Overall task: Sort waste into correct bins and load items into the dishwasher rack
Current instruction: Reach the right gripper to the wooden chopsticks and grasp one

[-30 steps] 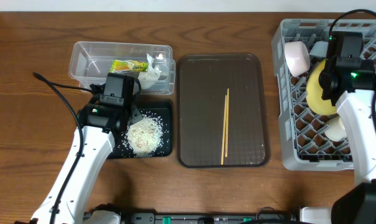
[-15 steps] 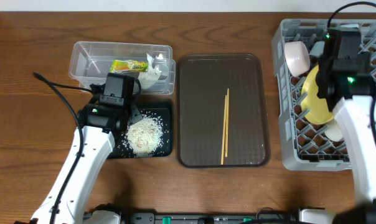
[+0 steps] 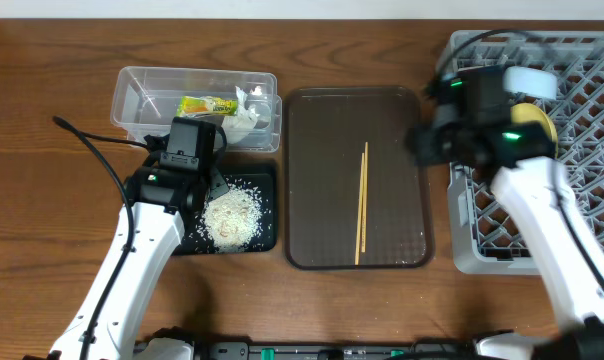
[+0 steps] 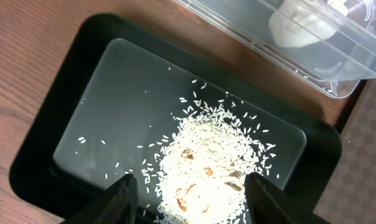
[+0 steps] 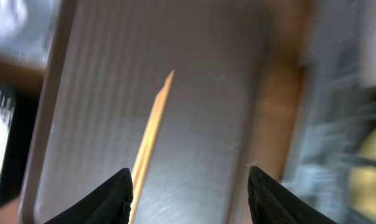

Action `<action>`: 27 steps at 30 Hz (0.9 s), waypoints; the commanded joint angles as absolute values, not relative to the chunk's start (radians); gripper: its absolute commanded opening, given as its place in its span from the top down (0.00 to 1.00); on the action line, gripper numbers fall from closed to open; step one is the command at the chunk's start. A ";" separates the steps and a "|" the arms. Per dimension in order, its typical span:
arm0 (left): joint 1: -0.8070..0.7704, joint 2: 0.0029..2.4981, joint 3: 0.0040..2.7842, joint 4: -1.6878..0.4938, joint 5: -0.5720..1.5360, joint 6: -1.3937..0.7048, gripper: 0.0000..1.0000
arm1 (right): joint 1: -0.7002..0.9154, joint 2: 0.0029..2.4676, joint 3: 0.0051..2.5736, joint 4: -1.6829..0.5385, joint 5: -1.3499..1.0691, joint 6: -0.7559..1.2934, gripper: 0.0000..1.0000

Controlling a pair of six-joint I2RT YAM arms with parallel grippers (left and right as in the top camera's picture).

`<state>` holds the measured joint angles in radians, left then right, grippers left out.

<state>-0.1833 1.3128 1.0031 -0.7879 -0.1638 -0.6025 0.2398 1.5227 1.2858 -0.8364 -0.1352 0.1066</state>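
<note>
The wooden chopsticks [image 3: 362,200] lie side by side on the brown serving tray [image 3: 322,130]; they also show in the right wrist view [image 5: 152,130]. My right gripper [image 3: 422,145] [image 5: 189,177] is open and empty over the tray's right side, just right of the chopsticks. My left gripper [image 3: 217,190] [image 4: 189,180] is open and empty over the rice heap [image 3: 232,215] [image 4: 213,162] in the black tray [image 3: 265,232] [image 4: 76,68]. The clear tub [image 3: 142,90] holds the snack wrapper [image 3: 204,104] and crumpled paper [image 3: 244,120]. The grey rack [image 3: 502,250] holds the yellow plate [image 3: 539,122] and a light blue bowl [image 3: 530,82]; my right arm hides the rest.
The clear tub's corner [image 4: 337,68] lies just beyond the black tray. The rack's left wall [image 5: 337,93] stands blurred at the right of the right wrist view. Bare wooden table [image 3: 42,120] surrounds the containers.
My right arm has swung left, from above the rack to over the brown tray's right side. The left arm has not moved.
</note>
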 commanded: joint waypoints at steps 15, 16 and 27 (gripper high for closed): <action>-0.178 1.308 1.012 -0.793 -0.169 -0.604 0.42 | 0.458 1.891 1.177 -0.781 -0.068 0.399 0.45; -0.178 1.308 1.012 -0.793 -0.169 -0.604 0.42 | 0.461 1.900 1.177 -0.779 -0.057 0.409 0.45; -0.178 1.308 1.012 -0.792 -0.169 -0.604 0.42 | 0.468 1.907 1.176 -0.781 0.000 0.456 0.45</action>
